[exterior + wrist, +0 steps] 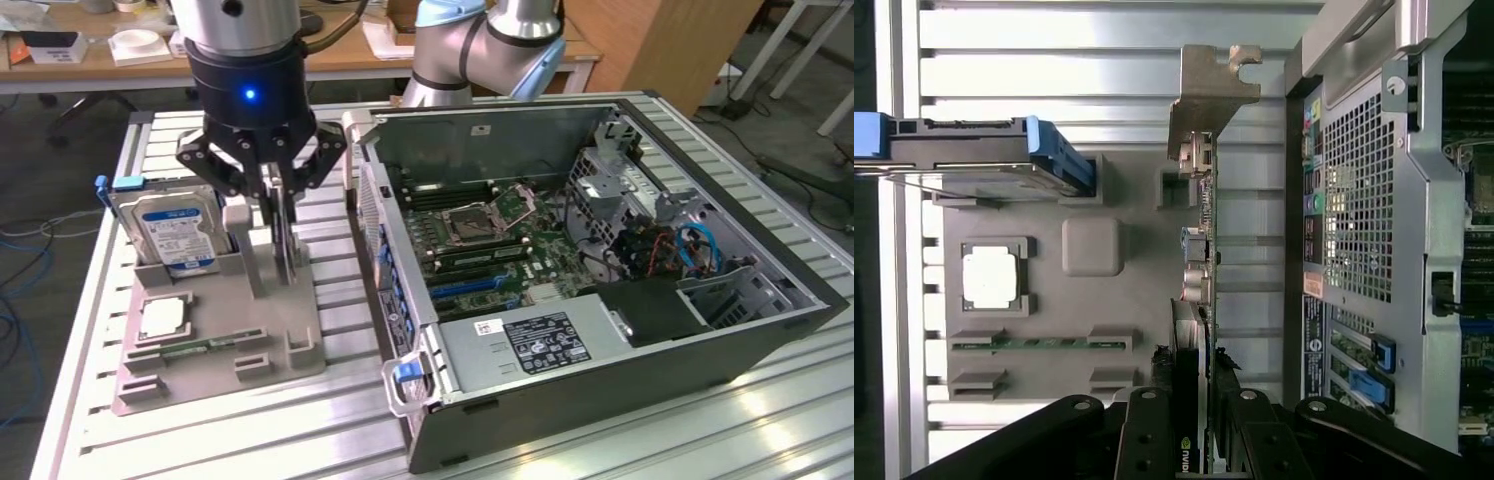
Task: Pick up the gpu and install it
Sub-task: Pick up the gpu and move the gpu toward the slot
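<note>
The gpu point(286, 262) hangs on edge above the grey holder tray point(287, 345), a thin dark card between the tray and the open computer case point(747, 330). My gripper point(275, 215) hangs straight above it, fingers drawn in on both faces of the card. In the wrist view the gpu point(1206, 260) shows edge-on, its silver bracket point(1209, 90) at the far end. The gripper point(1200, 375) is shut on the card's near end, which is lifted clear of the tray point(1144, 300).
The tray holds a blue-labelled hard drive point(174, 232), a square processor point(163, 317) and a green memory stick point(200, 345). Inside the case lie the motherboard point(494, 250) with blue slots point(467, 285) and a power supply point(534, 340). The case wall stands close beside the gpu.
</note>
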